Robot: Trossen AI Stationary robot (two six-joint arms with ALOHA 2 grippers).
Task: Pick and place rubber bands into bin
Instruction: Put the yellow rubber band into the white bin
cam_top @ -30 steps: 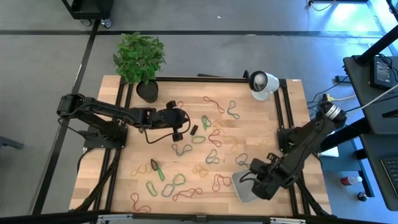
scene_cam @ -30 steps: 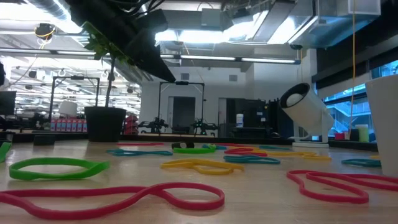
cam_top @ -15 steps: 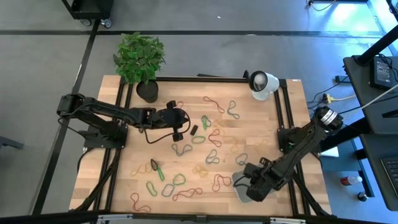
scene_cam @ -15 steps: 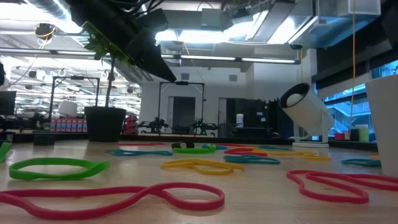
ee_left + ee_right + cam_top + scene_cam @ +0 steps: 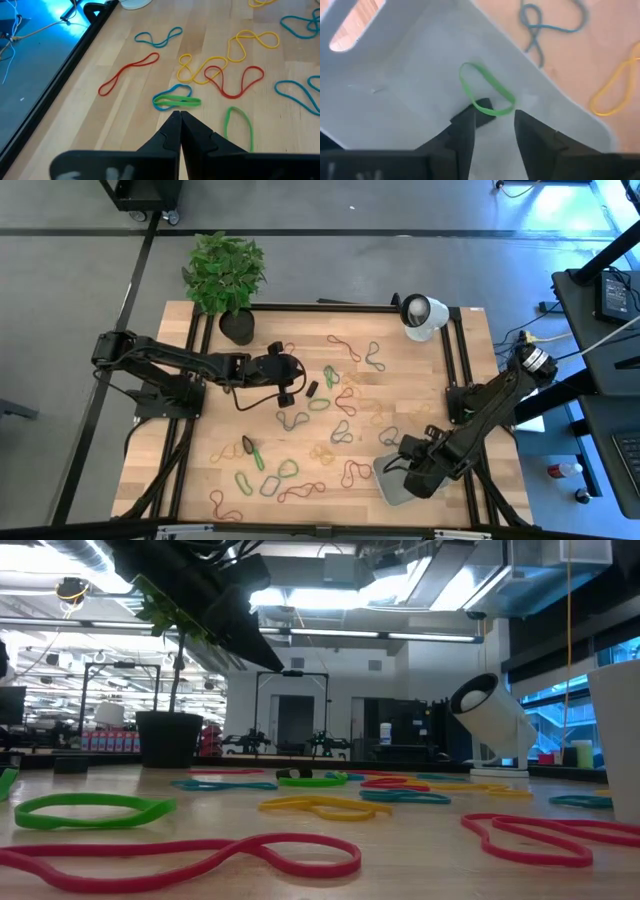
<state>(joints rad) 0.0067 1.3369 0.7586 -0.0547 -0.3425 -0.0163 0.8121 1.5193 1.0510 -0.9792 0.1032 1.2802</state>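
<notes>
Two arms are over the wooden table [image 5: 420, 395]; no brand, label or legible writing shows on anything in view.

Left arm: stretched from the table's left edge toward the centre, forearm nearly level. Left gripper [image 5: 300, 392] is held well above the boards with its fingers pressed together, holding nothing; the left wrist view shows the tips [image 5: 177, 122] meeting in a point. Just ahead of those tips lies a green-and-blue rubber band [image 5: 176, 98]; beyond it a red band [image 5: 235, 82] overlaps a yellow one [image 5: 197, 70], and a second red loop [image 5: 127, 75] lies off to one side nearer the black frame rail [image 5: 75, 65]. Bare board lies around the tips.

Right arm: folded back from the right edge, elbow high, wrist turned down at the front right corner. Right gripper [image 5: 400, 470] is over the bin [image 5: 395, 488], fingers parted a little. In the right wrist view a green rubber band [image 5: 486, 90] lies on the bin's floor [image 5: 395, 100], its near end at the fingertips [image 5: 470, 120]; whether a fingertip touches it cannot be told. Past the bin's rim, a blue band [image 5: 545, 25] and a yellow band [image 5: 615, 85] lie on the wood.

Rubber bands [image 5: 330, 420] lie scattered across the table between the two grippers. Plant pot [image 5: 237, 325] stands behind the left gripper; white round device [image 5: 422, 315] is at the far right corner.
</notes>
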